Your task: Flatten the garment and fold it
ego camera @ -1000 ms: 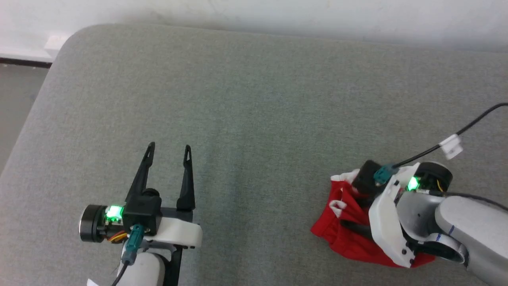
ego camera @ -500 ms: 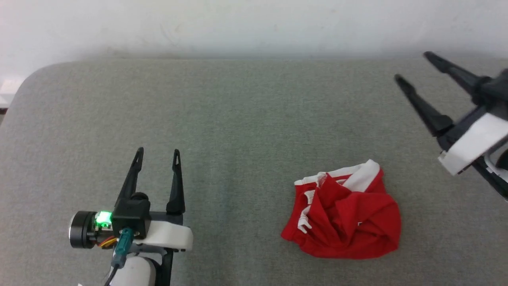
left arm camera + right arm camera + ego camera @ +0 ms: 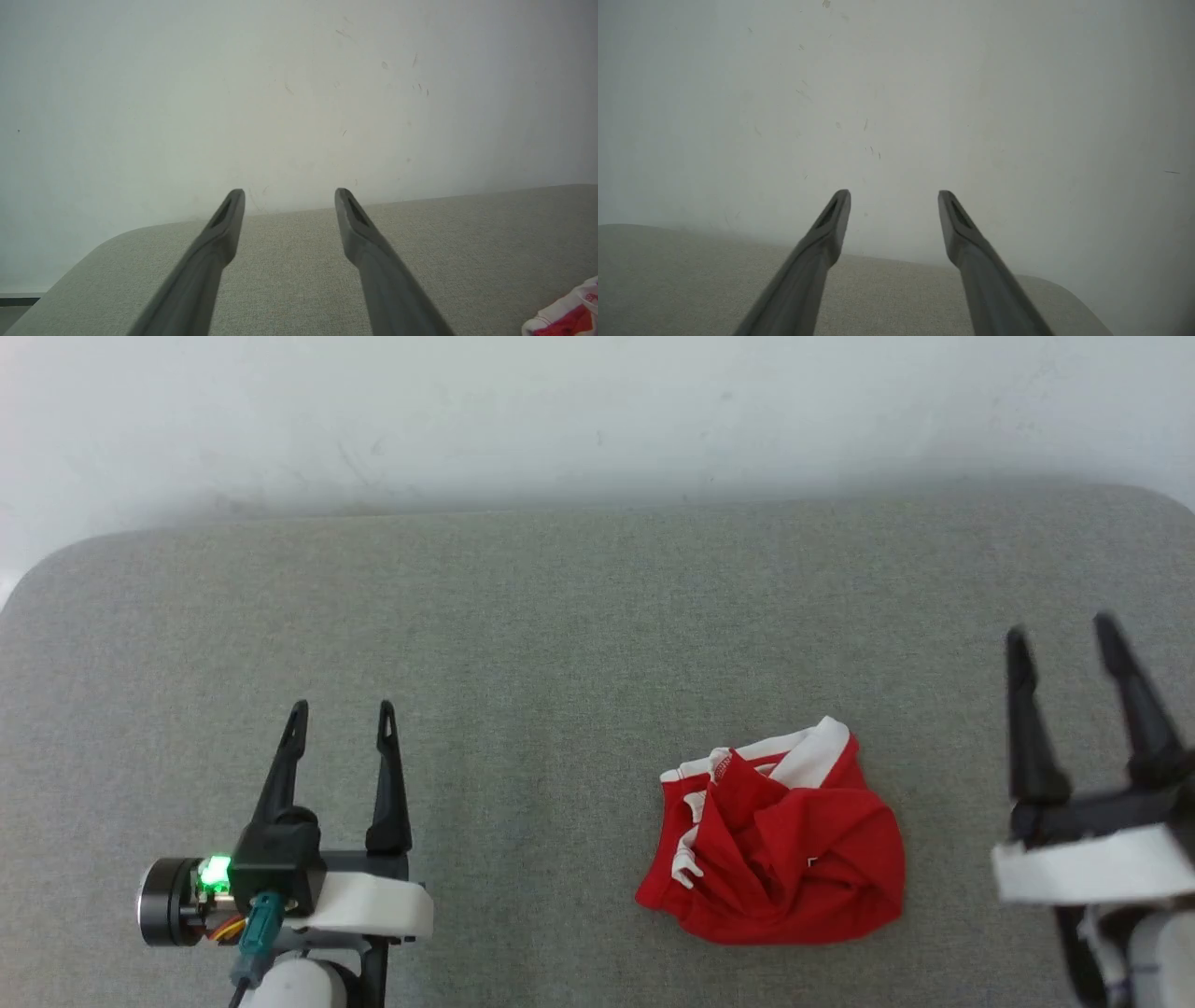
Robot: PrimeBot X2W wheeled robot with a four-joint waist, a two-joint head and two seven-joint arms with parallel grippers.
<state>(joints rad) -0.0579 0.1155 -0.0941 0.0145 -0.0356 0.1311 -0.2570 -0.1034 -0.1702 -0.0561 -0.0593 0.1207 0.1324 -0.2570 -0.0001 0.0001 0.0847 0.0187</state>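
Two grippers of mine hang over the grey padded surface (image 3: 560, 616). At the lower left, my left gripper (image 3: 342, 709) has its fingers spread wide and holds nothing. The garment (image 3: 784, 859) lies crumpled right of centre, apart from both, and further right my right gripper (image 3: 1061, 630) is equally wide and empty.

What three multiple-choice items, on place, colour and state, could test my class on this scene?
1. Where do the red shorts lie on the grey padded surface?
A. between the left gripper and the right gripper, nearer the right
B. beyond the surface's edge
C. inside a gripper
2. Their trim is:
A. black
B. white
C. yellow
3. The shorts are:
A. folded
B. spread flat
C. crumpled
Answers: 1 A, they sit apart from both open grippers; 2 B, white bands edge the red; 3 C, the fabric is bunched in creases.
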